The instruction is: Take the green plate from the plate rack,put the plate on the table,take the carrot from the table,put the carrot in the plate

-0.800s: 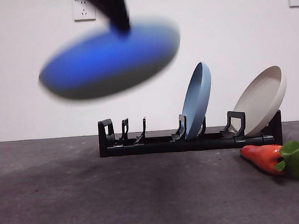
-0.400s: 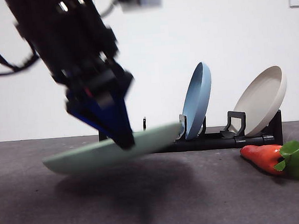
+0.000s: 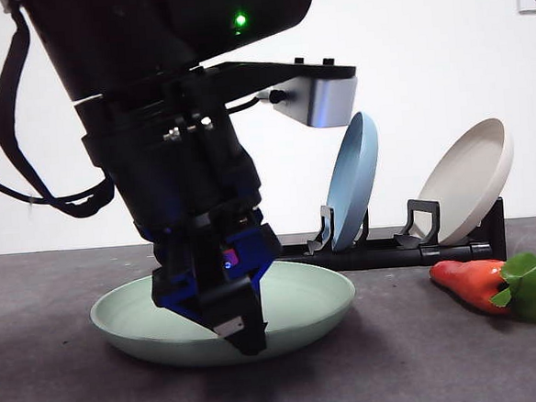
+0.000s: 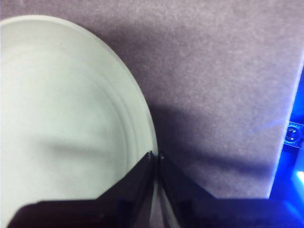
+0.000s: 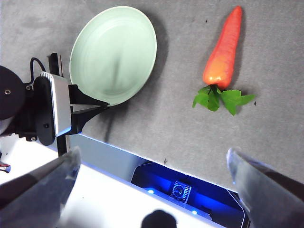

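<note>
Green plate (image 3: 302, 300): lay flat on the table (image 3: 445, 363), left of centre.
Left gripper (image 3: 235, 327): jaws pinched the plate's near rim.
Right gripper (image 5: 152, 166): wide, high above.
Carrot (image 3: 471, 281): right, apart.
Plate rack (image 3: 382, 248): behind, holding blue plate (image 3: 354, 181) and beige plate (image 3: 469, 182).

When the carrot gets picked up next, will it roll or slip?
The carrot lies on its side on the table, round and tapered, so a nudge would probably roll it in an arc. Its smooth, shiny skin may slip in the fingers. The leaves look soft, a poor grip.
</note>
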Available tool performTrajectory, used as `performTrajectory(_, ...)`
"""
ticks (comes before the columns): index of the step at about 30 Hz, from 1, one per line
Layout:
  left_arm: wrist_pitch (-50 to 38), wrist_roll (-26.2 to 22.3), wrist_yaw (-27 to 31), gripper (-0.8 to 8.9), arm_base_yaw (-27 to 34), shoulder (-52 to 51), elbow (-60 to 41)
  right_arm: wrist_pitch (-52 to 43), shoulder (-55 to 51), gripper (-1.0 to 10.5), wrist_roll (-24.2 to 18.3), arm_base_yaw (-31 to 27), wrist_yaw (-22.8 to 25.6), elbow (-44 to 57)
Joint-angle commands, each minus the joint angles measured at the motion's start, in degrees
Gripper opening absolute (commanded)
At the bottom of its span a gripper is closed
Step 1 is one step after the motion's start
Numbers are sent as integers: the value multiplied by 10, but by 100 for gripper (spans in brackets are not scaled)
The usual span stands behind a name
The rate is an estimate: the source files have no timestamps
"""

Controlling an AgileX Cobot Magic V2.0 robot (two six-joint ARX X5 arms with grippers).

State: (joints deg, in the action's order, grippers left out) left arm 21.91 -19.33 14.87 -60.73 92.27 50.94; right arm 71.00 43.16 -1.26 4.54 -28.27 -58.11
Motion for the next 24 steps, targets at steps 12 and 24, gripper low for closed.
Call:
performTrajectory(12, 16, 16, -7, 417, 1, 4, 24, -3, 31, 565, 3, 1, 2, -2)
performTrajectory(24, 190, 73, 7, 412, 5, -122, 210, -82, 120, 565, 13, 9, 44, -2)
